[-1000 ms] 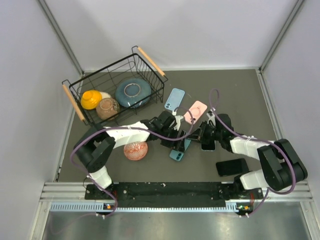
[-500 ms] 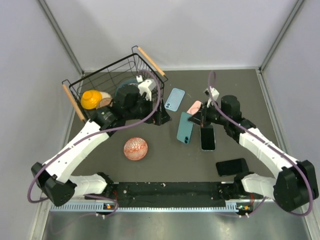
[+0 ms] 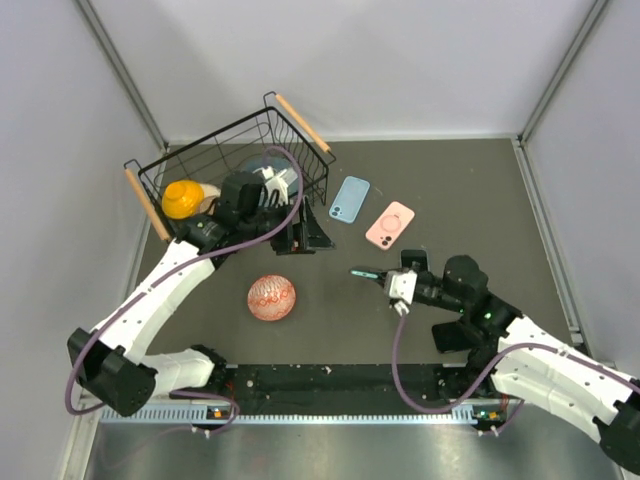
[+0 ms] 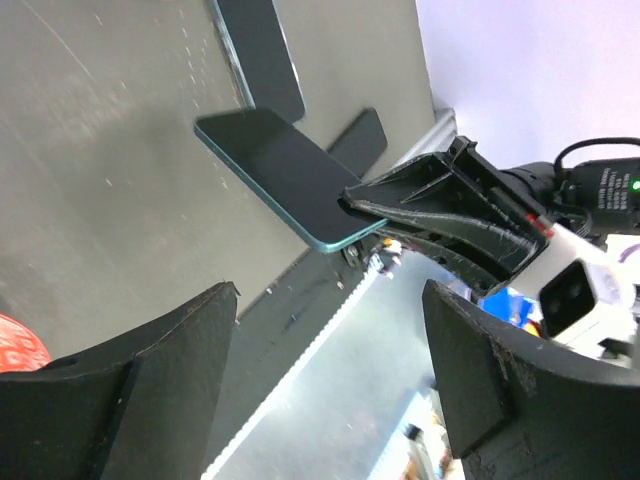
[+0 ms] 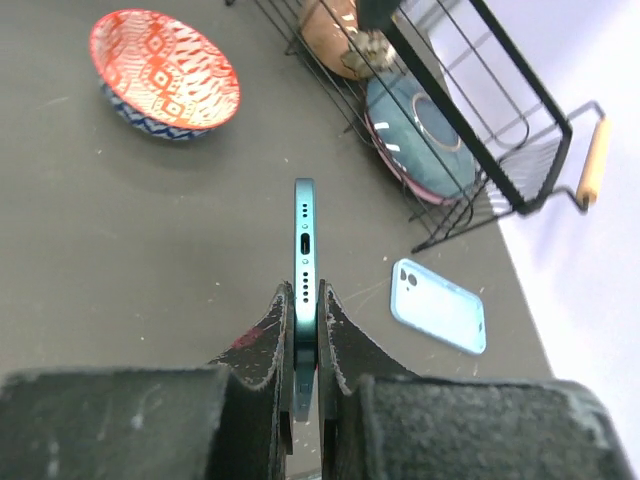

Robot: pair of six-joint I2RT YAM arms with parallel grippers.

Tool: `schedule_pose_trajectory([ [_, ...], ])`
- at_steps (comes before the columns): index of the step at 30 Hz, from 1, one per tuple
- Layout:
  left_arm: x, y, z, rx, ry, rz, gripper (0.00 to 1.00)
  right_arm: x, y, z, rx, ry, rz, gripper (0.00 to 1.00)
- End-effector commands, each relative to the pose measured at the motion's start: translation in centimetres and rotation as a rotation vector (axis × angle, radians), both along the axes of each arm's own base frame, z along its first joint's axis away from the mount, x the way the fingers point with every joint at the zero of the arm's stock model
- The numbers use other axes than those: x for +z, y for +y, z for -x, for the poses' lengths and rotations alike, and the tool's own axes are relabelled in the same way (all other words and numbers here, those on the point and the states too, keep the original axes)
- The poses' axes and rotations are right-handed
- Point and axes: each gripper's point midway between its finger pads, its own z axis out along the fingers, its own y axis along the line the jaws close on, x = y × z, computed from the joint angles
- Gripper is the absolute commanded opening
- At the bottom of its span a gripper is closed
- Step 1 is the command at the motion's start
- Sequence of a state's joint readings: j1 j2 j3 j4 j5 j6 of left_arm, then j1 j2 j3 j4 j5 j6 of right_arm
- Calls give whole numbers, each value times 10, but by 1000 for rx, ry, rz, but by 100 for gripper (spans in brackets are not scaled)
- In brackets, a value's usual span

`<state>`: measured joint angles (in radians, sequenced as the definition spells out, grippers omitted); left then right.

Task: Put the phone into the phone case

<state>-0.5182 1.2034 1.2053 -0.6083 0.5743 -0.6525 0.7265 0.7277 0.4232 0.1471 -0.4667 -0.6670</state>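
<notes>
Pinching phone (image 5: 304, 235) edge-on (right gripper (image 5: 305, 300)), seemingly pointing left

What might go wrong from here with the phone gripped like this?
The right gripper pinches the teal phone by one end, on edge; it may pivot or slip. The left gripper is open by the basket, away from the blue case and pink case, so a case may slide when pressed.

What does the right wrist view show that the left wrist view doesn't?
Right wrist only: the light blue case and the wire basket holding a blue plate. Left wrist only: the screen face of the teal phone and two dark slabs on the table. Shared: that phone clamped in the right pincer, plus the red bowl.
</notes>
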Motion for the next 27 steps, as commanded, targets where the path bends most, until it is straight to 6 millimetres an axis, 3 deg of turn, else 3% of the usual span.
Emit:
schedule_pose_trajectory([
  [1,-4,-17,17,-103,136,150,79,58,14,11,80,-439,-19,0],
  [9,-17,-33,24,-171,307,265,76,64,24,27,57,-558,-22,0],
  [13,-26,-36,28,-173,395,312,76,56,29,28,37,-589,8,0],
  [15,-29,-38,28,-171,412,316,76,63,31,28,19,-616,-19,0],
  [20,-34,-40,34,-199,478,348,70,54,36,22,-11,-656,20,0],
  [27,-39,-42,35,-218,516,370,62,57,41,23,-17,-684,-18,0],
])
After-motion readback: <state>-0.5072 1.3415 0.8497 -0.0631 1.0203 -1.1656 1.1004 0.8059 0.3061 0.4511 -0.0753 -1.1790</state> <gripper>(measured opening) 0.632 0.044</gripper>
